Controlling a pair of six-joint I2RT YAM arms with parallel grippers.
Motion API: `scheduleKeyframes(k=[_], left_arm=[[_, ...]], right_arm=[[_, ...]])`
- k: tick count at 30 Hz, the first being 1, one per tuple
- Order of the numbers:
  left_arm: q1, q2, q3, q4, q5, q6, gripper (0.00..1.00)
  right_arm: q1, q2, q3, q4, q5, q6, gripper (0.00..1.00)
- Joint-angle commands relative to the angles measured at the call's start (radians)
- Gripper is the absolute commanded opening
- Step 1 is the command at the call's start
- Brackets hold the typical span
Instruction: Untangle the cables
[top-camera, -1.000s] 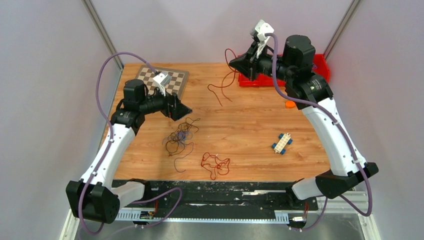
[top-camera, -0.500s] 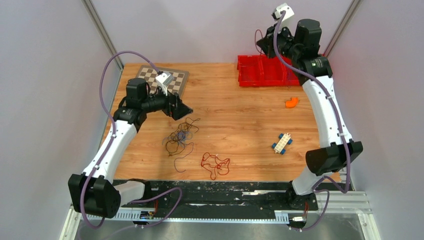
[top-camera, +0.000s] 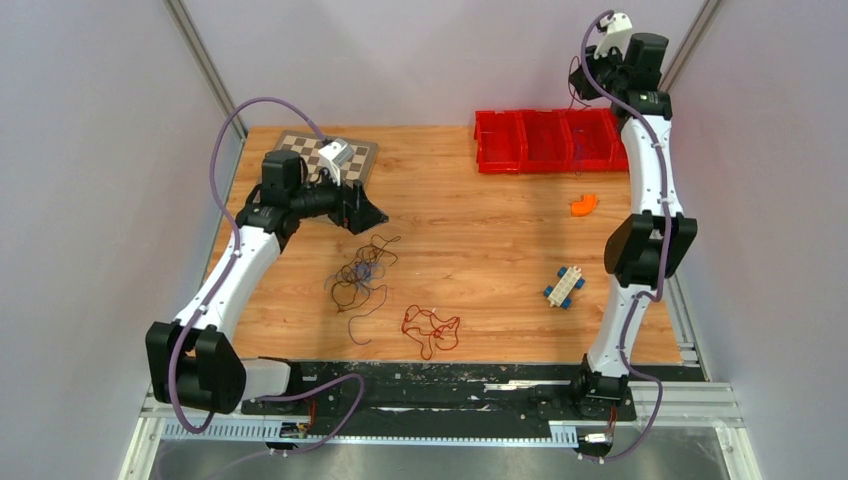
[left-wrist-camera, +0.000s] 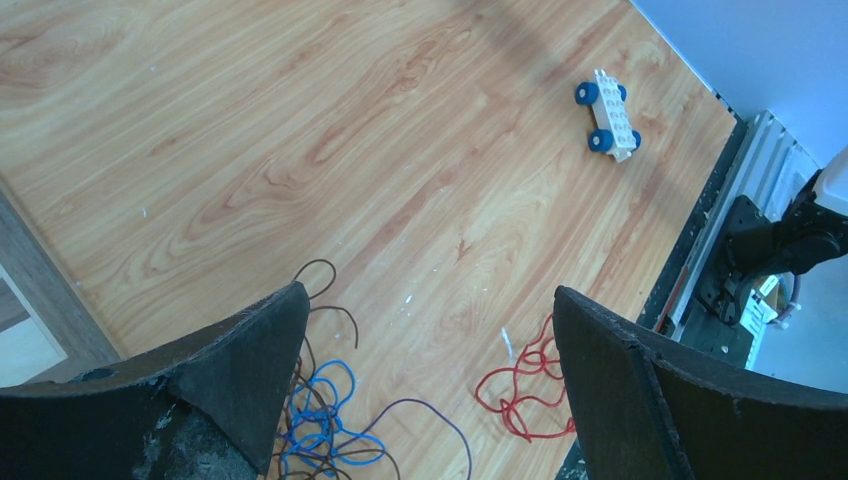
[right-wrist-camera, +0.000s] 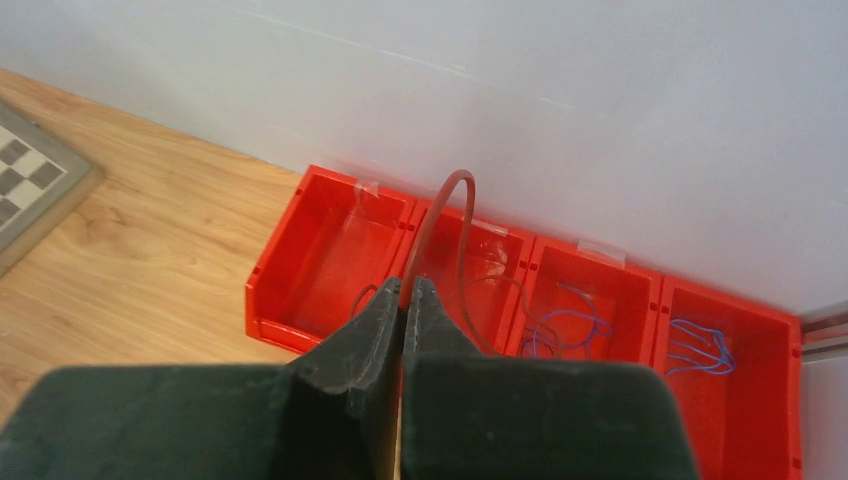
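My right gripper (right-wrist-camera: 405, 290) pinches a reddish-brown cable (right-wrist-camera: 452, 183), red bins (right-wrist-camera: 280, 328) at twelve o'clock, while my left gripper (left-wrist-camera: 430, 310) gapes wide.

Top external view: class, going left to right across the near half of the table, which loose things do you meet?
Dark brown and blue cable tangle → red cable bundle → white toy car with blue wheels.

Four red bins (right-wrist-camera: 330, 270) lie just beyond the right fingers (right-wrist-camera: 370, 340); a blue-wheeled toy car (left-wrist-camera: 608, 115) sits well beyond the left fingers (left-wrist-camera: 250, 370).
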Motion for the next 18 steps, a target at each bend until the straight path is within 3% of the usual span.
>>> scheduleKeyframes(k=[1, 10, 18], left_arm=[[0.004, 0.022, 0.061, 0.02, 0.016, 0.011, 1.0], [0.005, 0.08, 0.103, -0.01, -0.009, 0.002, 1.0], [0.005, 0.112, 0.124, -0.022, -0.026, -0.011, 1.0]], right_arm=[[0.001, 0.081, 0.105, 0.079, -0.032, -0.023, 0.0], [0.004, 0.208, 0.089, 0.312, -0.1, -0.031, 0.0], [0.018, 0.259, -0.044, 0.33, -0.103, -0.066, 0.0]])
